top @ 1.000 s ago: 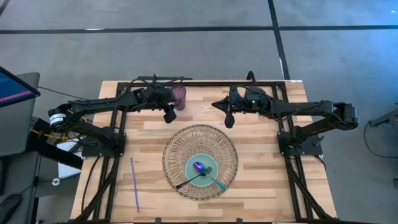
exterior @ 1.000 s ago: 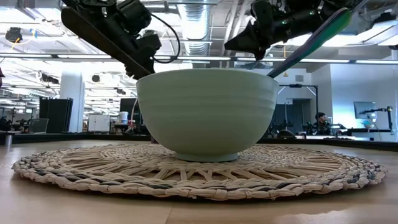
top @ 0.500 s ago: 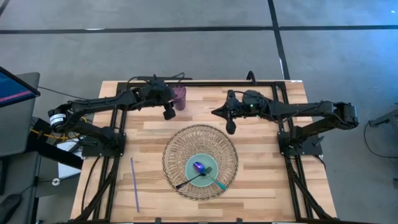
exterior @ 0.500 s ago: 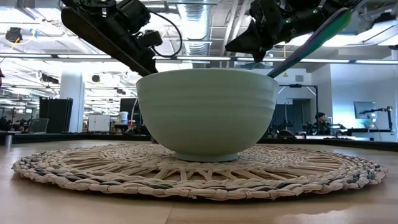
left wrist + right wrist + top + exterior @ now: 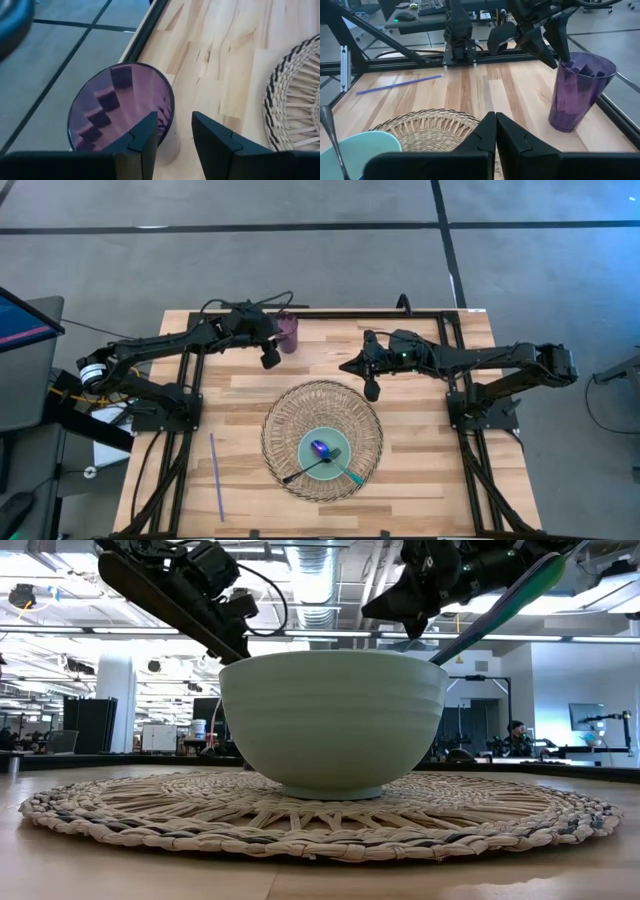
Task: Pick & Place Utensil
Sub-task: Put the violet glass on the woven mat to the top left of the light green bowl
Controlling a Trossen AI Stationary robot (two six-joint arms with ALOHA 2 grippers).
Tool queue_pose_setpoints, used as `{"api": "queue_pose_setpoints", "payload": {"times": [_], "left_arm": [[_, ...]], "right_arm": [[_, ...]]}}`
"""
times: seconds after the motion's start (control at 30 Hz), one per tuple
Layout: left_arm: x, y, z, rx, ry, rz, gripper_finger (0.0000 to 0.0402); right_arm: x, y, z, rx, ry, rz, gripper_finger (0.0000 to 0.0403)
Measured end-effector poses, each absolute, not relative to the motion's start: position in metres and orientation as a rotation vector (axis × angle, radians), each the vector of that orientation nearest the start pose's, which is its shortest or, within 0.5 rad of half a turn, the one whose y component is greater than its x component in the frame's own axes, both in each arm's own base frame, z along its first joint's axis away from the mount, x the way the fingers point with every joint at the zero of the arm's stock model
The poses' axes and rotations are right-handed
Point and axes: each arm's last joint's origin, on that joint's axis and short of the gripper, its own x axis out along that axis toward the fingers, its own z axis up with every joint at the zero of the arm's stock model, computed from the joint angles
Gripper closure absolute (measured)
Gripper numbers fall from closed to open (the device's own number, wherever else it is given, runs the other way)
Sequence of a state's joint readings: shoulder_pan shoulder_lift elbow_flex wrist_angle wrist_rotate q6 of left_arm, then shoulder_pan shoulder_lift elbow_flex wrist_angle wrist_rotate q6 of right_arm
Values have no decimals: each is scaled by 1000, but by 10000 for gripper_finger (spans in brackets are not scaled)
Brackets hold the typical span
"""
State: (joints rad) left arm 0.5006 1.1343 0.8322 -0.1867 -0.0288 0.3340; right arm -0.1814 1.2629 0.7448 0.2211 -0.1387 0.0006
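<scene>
A purple cup (image 5: 289, 333) stands on its base near the table's far edge. My left gripper (image 5: 175, 132) is open at the cup's rim, and the rim's near side shows between its fingertips. My right gripper (image 5: 345, 365) is shut and empty, hovering right of the cup and beyond the woven mat (image 5: 322, 440). On the mat stands a pale green bowl (image 5: 333, 720). In the bowl lie a purple-headed spoon (image 5: 319, 448) and a black-handled fork (image 5: 350, 474) whose handle leans over the rim (image 5: 500, 602). My left gripper has one fingertip (image 5: 562, 57) reaching down to the cup's rim (image 5: 580, 59) from above, slanting. I cannot tell whether it touches the cup. The cup stands upright on the table.
A thin purple straw (image 5: 215, 477) lies on the wood near the left front. Black frame rails (image 5: 330, 313) run along the table's far edge and sides. Bare wood lies between the cup and the mat.
My right gripper has swung a little toward the table's near edge, closer to the mat, and stays shut. My left gripper has rolled slightly at the cup's rim and stays open. The cup, bowl and utensils have kept still.
</scene>
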Motion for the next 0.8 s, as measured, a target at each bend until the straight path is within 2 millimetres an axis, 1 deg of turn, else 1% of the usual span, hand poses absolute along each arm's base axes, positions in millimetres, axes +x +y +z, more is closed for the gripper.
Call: {"api": "queue_pose_setpoints", "payload": {"times": [0.17, 0.4, 0.5, 0.67, 0.7, 0.8], "left_arm": [[217, 120, 277, 198, 582, 429, 280], [228, 130, 268, 197, 590, 444, 282], [229, 130, 267, 209, 587, 444, 304], [228, 130, 266, 214, 604, 459, 382], [228, 130, 266, 209, 607, 467, 387], [229, 129, 266, 201, 601, 461, 384]], "right_arm": [[271, -46, 258, 48, 293, -43, 400], [271, -46, 258, 48, 293, -43, 400], [271, -46, 258, 48, 293, -43, 400], [271, -46, 257, 48, 296, -43, 400], [271, -46, 257, 48, 297, -43, 400], [271, -46, 257, 48, 297, -43, 400]]}}
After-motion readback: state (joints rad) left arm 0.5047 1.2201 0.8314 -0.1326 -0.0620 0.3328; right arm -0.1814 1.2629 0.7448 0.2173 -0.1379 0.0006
